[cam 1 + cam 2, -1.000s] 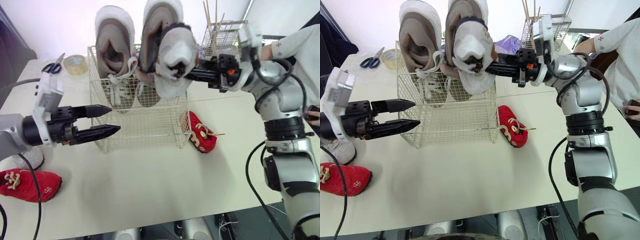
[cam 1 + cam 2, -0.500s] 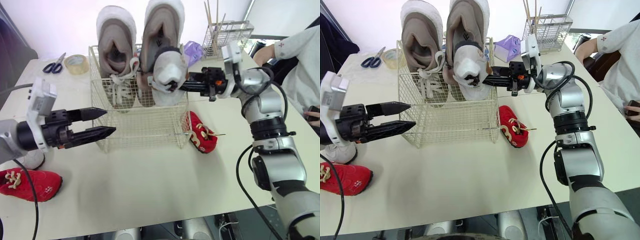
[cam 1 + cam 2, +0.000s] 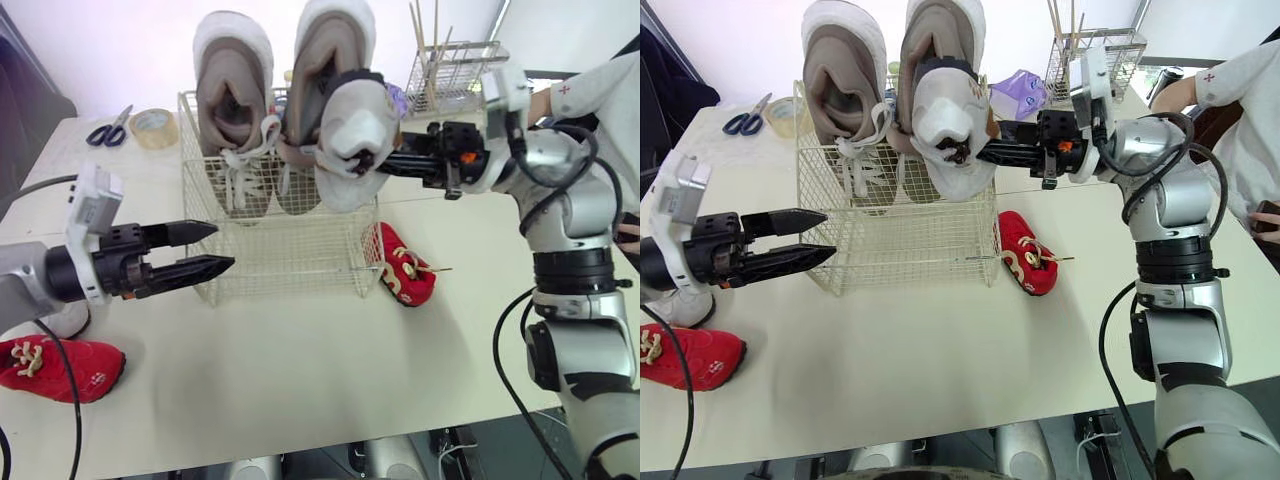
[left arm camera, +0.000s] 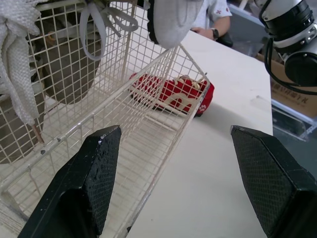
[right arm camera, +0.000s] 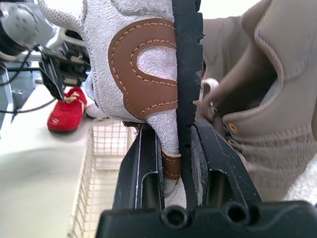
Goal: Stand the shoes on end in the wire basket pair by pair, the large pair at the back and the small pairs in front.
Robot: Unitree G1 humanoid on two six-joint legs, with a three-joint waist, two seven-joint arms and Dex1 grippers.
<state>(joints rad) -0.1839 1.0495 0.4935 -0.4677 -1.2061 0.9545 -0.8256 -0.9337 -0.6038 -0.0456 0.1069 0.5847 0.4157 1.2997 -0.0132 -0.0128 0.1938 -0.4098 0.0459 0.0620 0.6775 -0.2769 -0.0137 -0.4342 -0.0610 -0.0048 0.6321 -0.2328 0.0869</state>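
Right wrist view shows my right end effector (image 5: pixel 181 148) clamped on a small grey shoe (image 3: pixel 350 140), with a dark-edged part of the shoe pinched between the two black fingers. From the head camera I see this shoe held toe-down over the front right part of the wire basket (image 3: pixel 290 250). Its lower end is near the basket's rim, and I cannot tell whether it rests on anything. It hangs just in front of the large beige pair (image 3: pixel 233 100), which stands on end side by side at the back of the basket.

My left end effector (image 3: pixel 222 247) is open and holds nothing, its fingers (image 4: pixel 94 173) spread wide. It is level with the basket's left front corner, just beside the wire.

One red shoe (image 3: pixel 403 265) lies on the desk (image 3: pixel 300 370) against the basket's right side. A second red shoe (image 3: pixel 55 365) lies well apart at the desk's left edge, with a pale shoe (image 3: pixel 675 305) near it, partly hidden by my left arm.

Scissors (image 3: pixel 108 130) and a tape roll (image 3: pixel 152 127) sit at the back left. A smaller wire rack (image 3: pixel 455 65) holding sticks stands behind my right arm, and a person's sleeve (image 3: pixel 600 85) shows at the right.
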